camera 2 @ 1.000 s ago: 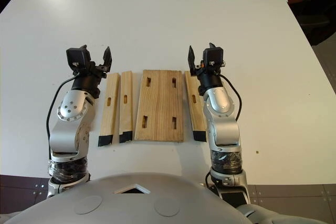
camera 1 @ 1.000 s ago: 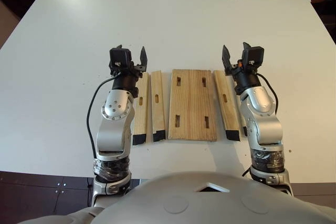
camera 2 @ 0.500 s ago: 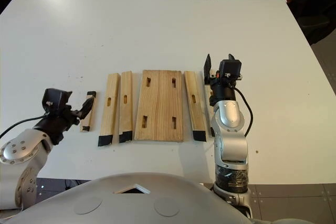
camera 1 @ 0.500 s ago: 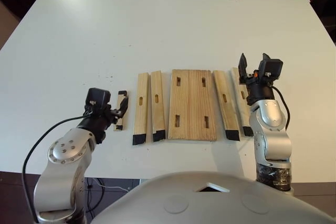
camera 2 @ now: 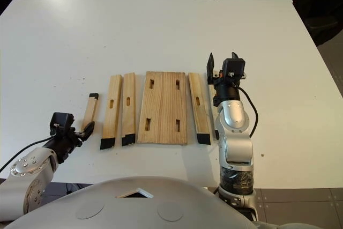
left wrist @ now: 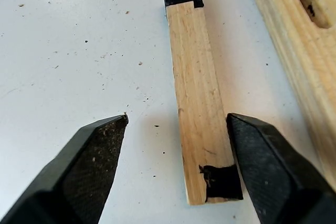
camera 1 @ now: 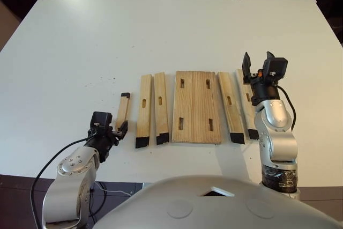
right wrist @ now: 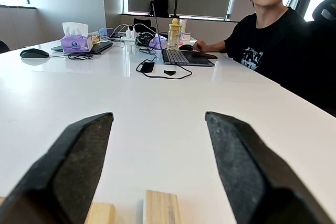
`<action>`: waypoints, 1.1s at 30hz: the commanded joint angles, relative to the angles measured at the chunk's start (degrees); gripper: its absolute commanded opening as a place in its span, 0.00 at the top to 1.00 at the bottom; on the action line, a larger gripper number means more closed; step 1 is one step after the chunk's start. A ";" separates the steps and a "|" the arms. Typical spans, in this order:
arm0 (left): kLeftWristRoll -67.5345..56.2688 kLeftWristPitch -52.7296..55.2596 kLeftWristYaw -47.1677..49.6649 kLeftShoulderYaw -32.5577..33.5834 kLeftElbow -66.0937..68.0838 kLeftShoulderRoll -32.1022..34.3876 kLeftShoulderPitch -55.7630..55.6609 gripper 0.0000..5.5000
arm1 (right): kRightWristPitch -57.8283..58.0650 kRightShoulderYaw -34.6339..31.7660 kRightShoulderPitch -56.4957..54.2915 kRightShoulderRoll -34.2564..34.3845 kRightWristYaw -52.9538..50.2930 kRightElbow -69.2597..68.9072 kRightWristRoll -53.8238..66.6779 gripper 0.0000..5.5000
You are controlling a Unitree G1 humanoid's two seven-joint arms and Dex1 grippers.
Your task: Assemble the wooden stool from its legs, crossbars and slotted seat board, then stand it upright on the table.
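Our left gripper [left wrist: 177, 121] has swung back from over the legs [camera 1: 144, 110] to the left end of the table's [camera 1: 161, 36] near edge, and that uncovered a short crossbar [camera 1: 123, 112]. It sits low there, fingers spread either side of the crossbar's near end, nothing gripped yet. The right gripper [camera 1: 256, 61] drifted a bit toward the right edge, fingers spread too. Looks like we're lining up the first pick. No real containers. The seat board [camera 1: 196, 106] lies flat midway along the near edge, its four slots [camera 1: 182, 83] bare.
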 commanded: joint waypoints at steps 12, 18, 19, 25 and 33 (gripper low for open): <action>1.59 -9.35 0.80 -1.79 10.91 2.01 -0.35 0.76 | 0.12 -0.12 -2.77 -0.52 0.69 1.73 0.05 0.41; -3.72 -12.10 0.42 0.52 6.41 -1.16 -9.81 0.76 | 0.03 -2.61 -6.14 -3.24 6.32 0.69 5.25 0.41; -3.82 -14.38 -0.04 0.39 5.74 -0.69 -12.55 0.76 | -0.34 -3.31 -7.32 -4.61 8.70 0.42 7.04 0.41; -18.32 -21.75 -9.80 0.87 3.97 0.94 -35.88 0.76 | 10.53 -13.10 -19.08 -16.63 29.37 2.04 32.95 0.41; -50.51 -13.03 -20.50 -1.52 8.72 2.14 -49.57 0.76 | 24.82 -12.95 -28.26 -28.32 53.79 2.17 61.72 0.41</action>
